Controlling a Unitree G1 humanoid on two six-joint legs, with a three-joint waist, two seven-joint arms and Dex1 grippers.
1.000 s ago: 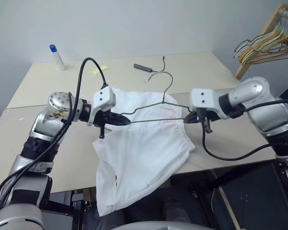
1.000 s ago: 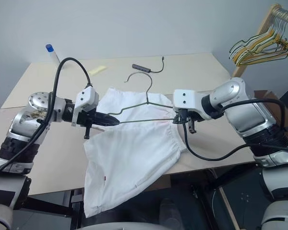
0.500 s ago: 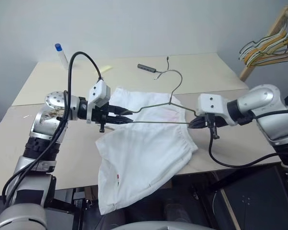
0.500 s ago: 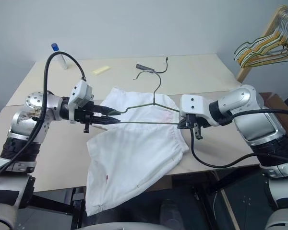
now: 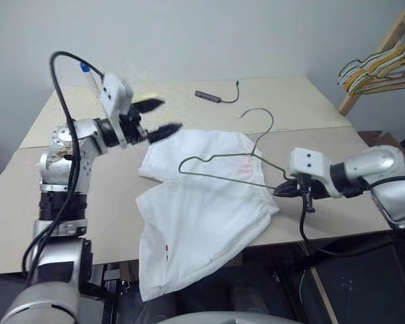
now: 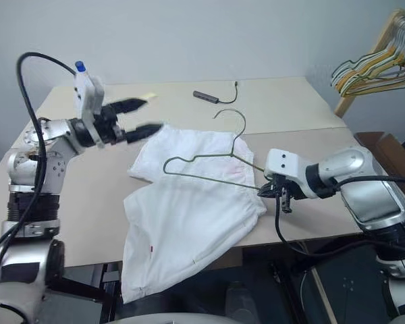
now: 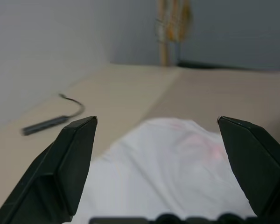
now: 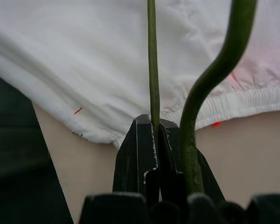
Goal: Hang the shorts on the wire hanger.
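— Where do you find the thin olive-grey wire hanger (image 5: 219,165) now?

— Look to your right gripper (image 5: 281,191): its 2 black fingers are pinched tight on the hanger's corner, and the wire frame hangs tilted over the white soft fabric shorts (image 5: 196,209).

— And the shorts?

— They lie crumpled on the beige table (image 5: 283,101), one leg drooping off the near edge. Your left gripper (image 5: 156,116) is raised above the table beside them, jaws spread wide, holding nothing.

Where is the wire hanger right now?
The wire hanger hangs over the white shorts mid-table, its right corner pinched in the right gripper.
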